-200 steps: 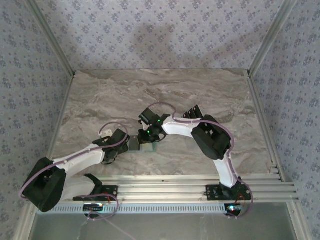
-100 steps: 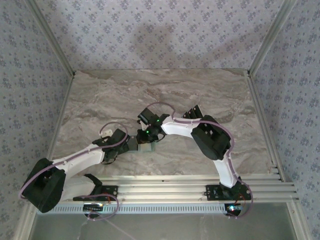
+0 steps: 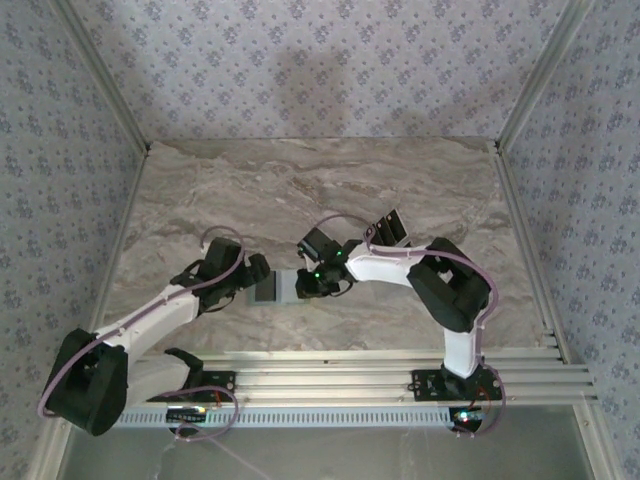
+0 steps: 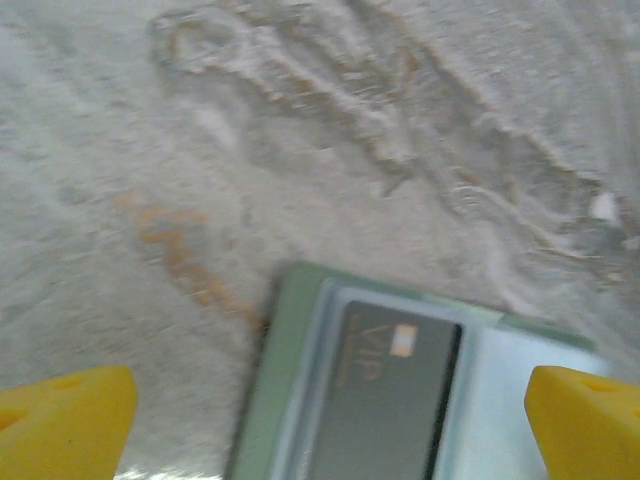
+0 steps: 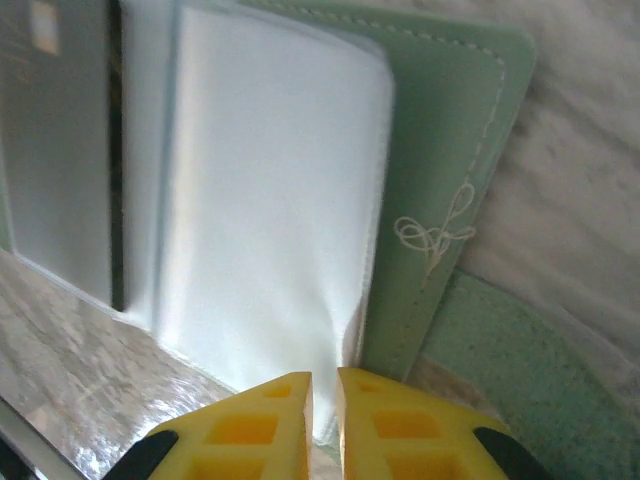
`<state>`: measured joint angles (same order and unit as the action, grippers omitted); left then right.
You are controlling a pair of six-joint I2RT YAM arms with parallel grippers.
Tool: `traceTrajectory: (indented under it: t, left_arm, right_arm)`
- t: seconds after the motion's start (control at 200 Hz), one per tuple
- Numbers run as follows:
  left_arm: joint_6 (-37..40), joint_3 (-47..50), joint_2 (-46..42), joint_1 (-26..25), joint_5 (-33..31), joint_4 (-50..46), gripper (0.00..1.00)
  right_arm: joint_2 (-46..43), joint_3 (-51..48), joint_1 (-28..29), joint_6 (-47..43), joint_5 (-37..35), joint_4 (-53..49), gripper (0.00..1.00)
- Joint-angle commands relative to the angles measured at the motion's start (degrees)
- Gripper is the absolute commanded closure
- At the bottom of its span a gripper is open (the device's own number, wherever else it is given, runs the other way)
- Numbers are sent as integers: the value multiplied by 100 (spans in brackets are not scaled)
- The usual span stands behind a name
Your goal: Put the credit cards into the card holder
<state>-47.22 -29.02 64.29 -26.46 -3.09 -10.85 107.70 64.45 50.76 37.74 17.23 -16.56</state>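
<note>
**Student:** Where does the card holder [image 3: 272,290] lie, and what does it contain?

**Tutor:** It lies open and flat on the marble table [image 3: 250,190], between the two grippers. One dark card [image 4: 385,400], marked VIP, sits in the half of the holder toward the left gripper [image 4: 320,420]. Beside it, an empty clear sleeve [image 5: 270,200] covers the half toward the right gripper [image 5: 322,400].

**Student:** How do the jaws stand?

**Tutor:** At the holder's right edge, the right jaws are pressed almost together and appear to pinch the edge of the clear sleeve. At the holder's left edge, the left jaws are spread wide and grip nothing. They straddle the seated card, whose long axis appears to run across the line between the fingertips.

**Student:** Which relation governs the coming move?

**Tutor:** The loose credit cards [image 3: 392,224] lie well apart from the holder, beyond it and to its right, beside the right arm's elbow. They are nearer the right arm, but that gripper is occupied. The free left gripper would have to reach across the holder. Which way the sleeve's mouth faces cannot be told.
</note>
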Motion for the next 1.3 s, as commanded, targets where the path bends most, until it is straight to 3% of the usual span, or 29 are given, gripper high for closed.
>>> traceTrajectory:
  t: [0.0,0.27,0.795,1.029,1.294]
  left_arm:
    - [143,96,102,79,669,706,0]
    - [63,106,601,102,907,1385,0]
    - [218,186,830,97,634,1340,0]
    - [238,247,1089,99,963,1682,0]
    - [242,238,1085,88,1054,1753,0]
  right_arm:
    - [-253,-206,6,141,-191,77,84]
    - [-85,-275,-28,155,-169,212,85]
    - [-56,-163,-83,111,-82,190,86]
    - [-202,36,-103,35,-66,-1,85]
    - [-842,108,-309,-1,-387,-490,76]
